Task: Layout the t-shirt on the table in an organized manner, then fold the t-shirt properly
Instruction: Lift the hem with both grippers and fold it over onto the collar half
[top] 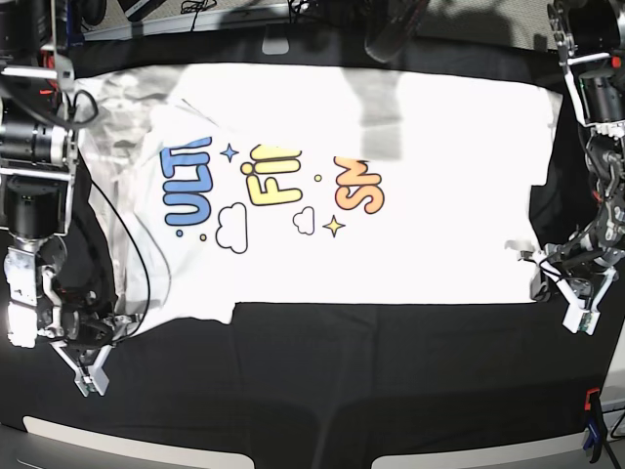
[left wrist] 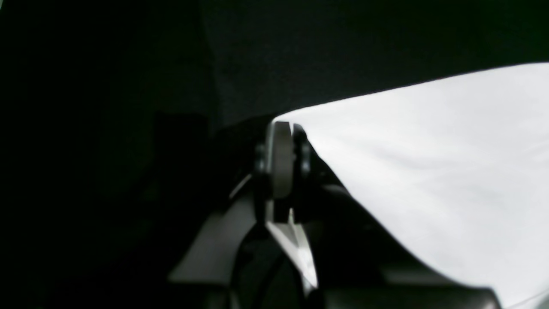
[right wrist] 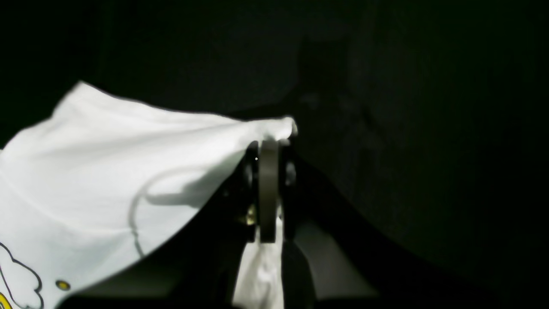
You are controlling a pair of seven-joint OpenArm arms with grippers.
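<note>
Base view shows you one soft white t-shirt (top: 391,215), print side up, spread across the table's (top: 322,371) far half of matte black cloth. Your two grippers sit toward the near corners: the left gripper (left wrist: 286,128) and right gripper (right wrist: 274,135) are each clamped on a cloth edge.

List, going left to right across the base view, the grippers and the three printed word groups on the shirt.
right gripper → blue lettering → yellow lettering → orange lettering → left gripper
</note>
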